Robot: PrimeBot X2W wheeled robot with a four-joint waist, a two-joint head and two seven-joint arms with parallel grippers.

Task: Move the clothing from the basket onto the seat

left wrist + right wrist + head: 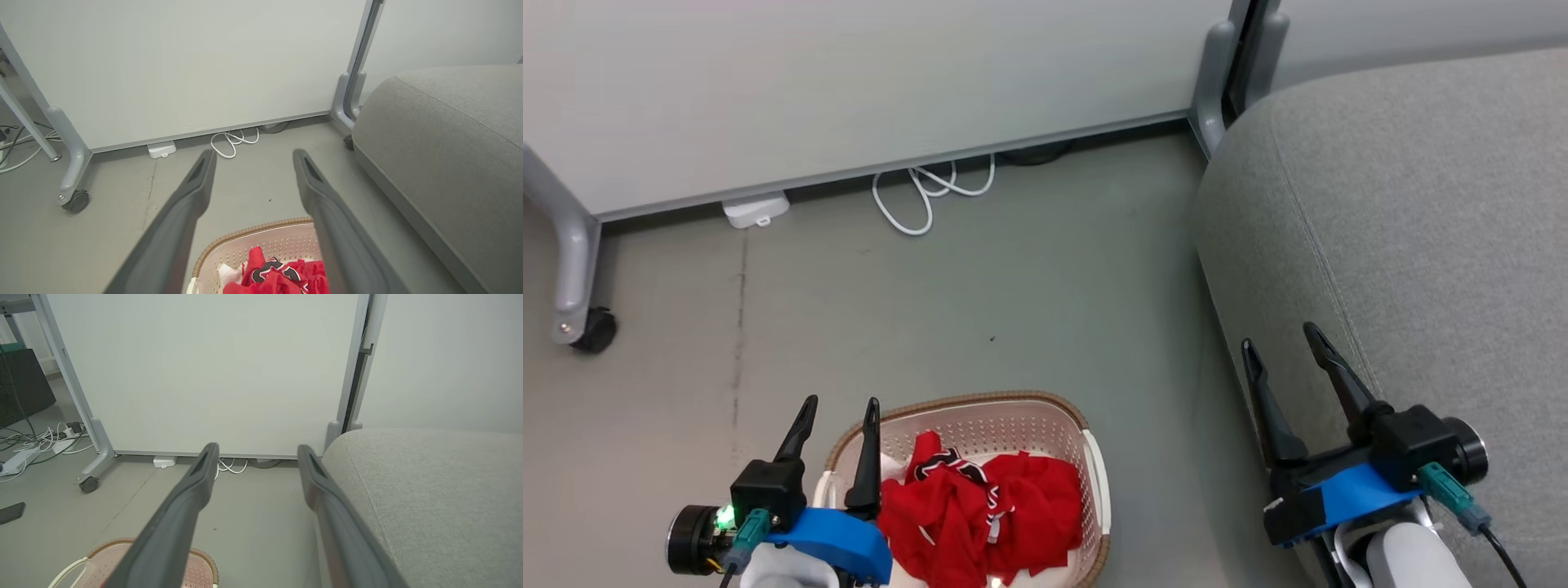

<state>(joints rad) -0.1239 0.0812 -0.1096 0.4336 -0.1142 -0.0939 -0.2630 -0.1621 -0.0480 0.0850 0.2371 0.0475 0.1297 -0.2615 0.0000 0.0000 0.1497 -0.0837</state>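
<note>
The red clothing [984, 510] lies crumpled in the cream basket [980, 408] with its brown rim, on the floor at the bottom centre; black-white trim shows on top. The left wrist view catches the clothing [282, 277] in the basket [253, 232] between the fingers. My left gripper [840, 402] hovers open over the basket's left edge, holding nothing. My right gripper [1281, 336] stands open and empty at the front left edge of the grey seat [1421, 229]. The seat [449, 134] fills the right, and in the right wrist view the seat [429, 490] lies right of the fingers.
A white partition panel [866, 82] on grey wheeled legs [580, 318] stands behind. A white cable [931, 192] and a small white box [756, 210] lie at its base. Bare grey floor [1029, 294] separates basket and seat. Cables and a power strip [20, 461] lie far left.
</note>
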